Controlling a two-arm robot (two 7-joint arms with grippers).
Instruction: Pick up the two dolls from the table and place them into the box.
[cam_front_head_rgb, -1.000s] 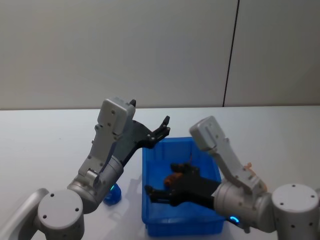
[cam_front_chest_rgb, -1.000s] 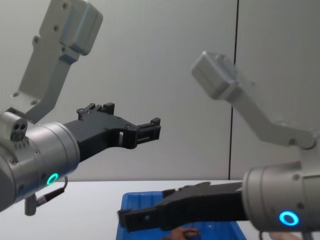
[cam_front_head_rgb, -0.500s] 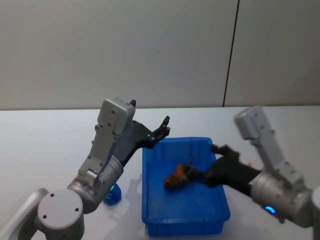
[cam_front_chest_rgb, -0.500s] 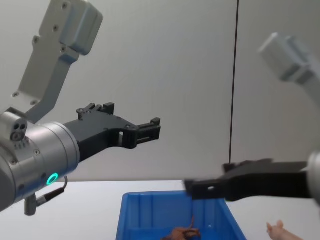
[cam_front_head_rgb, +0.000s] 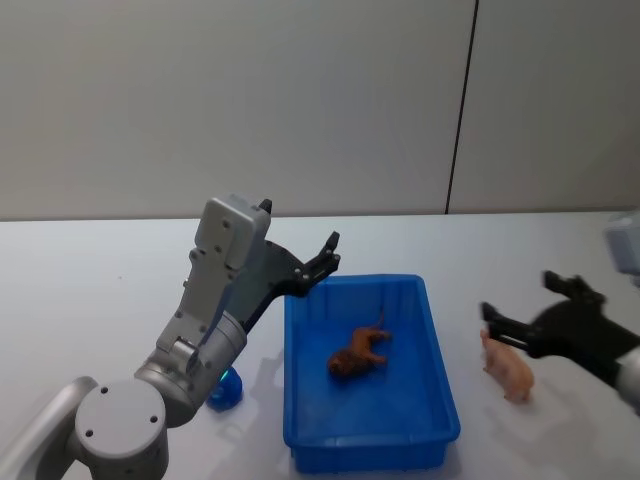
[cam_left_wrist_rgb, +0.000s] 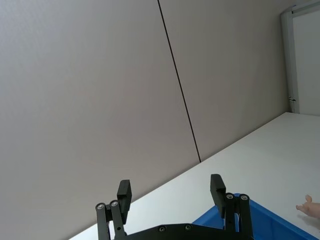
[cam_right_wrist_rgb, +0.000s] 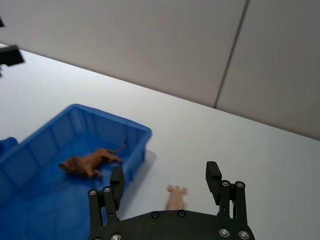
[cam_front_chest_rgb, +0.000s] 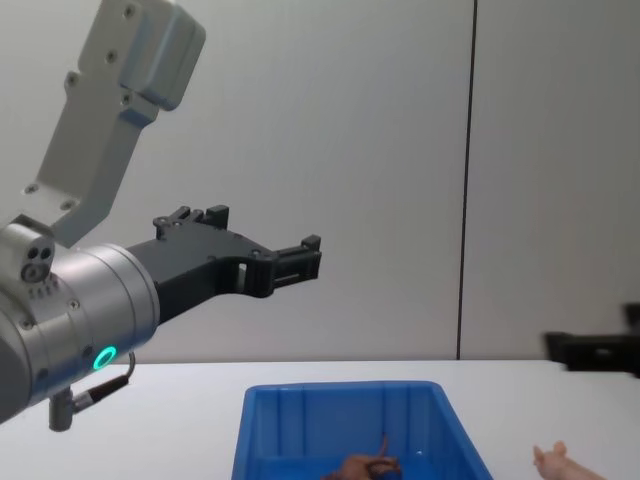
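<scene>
The blue box (cam_front_head_rgb: 436, 350) stands on the white table (cam_front_head_rgb: 80, 290) in front of me. The reddish-brown doll (cam_front_head_rgb: 360, 350) lies on its side on the box floor, and it shows again in the right wrist view (cam_right_wrist_rgb: 90, 162). On the table just right of the box lies the pale pink doll (cam_front_head_rgb: 507, 368). My right gripper (cam_front_head_rgb: 522, 302) hovers open above the pink doll (cam_right_wrist_rgb: 175, 197), apart from it. Raised over the box's far left corner, my left gripper (cam_front_head_rgb: 325, 262) is open and holds nothing.
A small blue object (cam_front_head_rgb: 225, 388) sits on the table left of the box, close to my left arm. Grey wall panels rise behind the table's far edge. Bare tabletop lies to the far left and right of the pink doll.
My right gripper has pulled out of the box and swung right, leaving the brown doll lying inside. It now hangs over the pink doll. The left arm has stayed still.
</scene>
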